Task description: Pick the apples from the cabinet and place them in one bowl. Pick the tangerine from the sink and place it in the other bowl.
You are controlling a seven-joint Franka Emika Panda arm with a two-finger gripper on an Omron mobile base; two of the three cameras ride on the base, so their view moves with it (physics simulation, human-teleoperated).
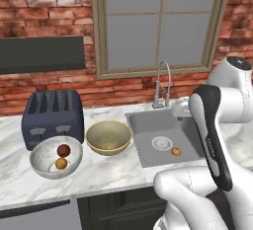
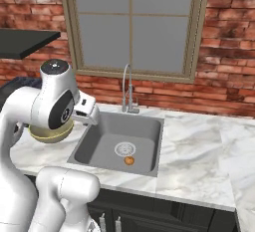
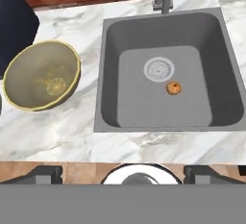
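Observation:
Both apples lie in the pale grey-white bowl (image 1: 37, 164) in front of the toaster: the dark red one (image 1: 63, 150) and the yellow-orange one (image 1: 61, 163). To its right the tan-olive bowl (image 1: 108, 136) (image 3: 41, 76) holds nothing. The tangerine (image 1: 176, 151) (image 2: 129, 160) (image 3: 173, 88) rests on the floor of the sink (image 1: 148, 125) (image 3: 158, 112), just right of the drain. My gripper (image 3: 124, 172) hovers high above the sink's near edge, open, its fingers wide apart and holding nothing. The dark cabinet shelf (image 1: 42, 55) (image 2: 25, 41) hangs on the wall at upper left.
A dark blue toaster (image 1: 52, 115) stands at the back left. The chrome faucet (image 1: 163, 81) (image 2: 128, 89) rises behind the sink under the window. Marble counter (image 2: 199, 146) stretches to the right of the sink. My own arm (image 1: 212, 135) blocks the sink's right side.

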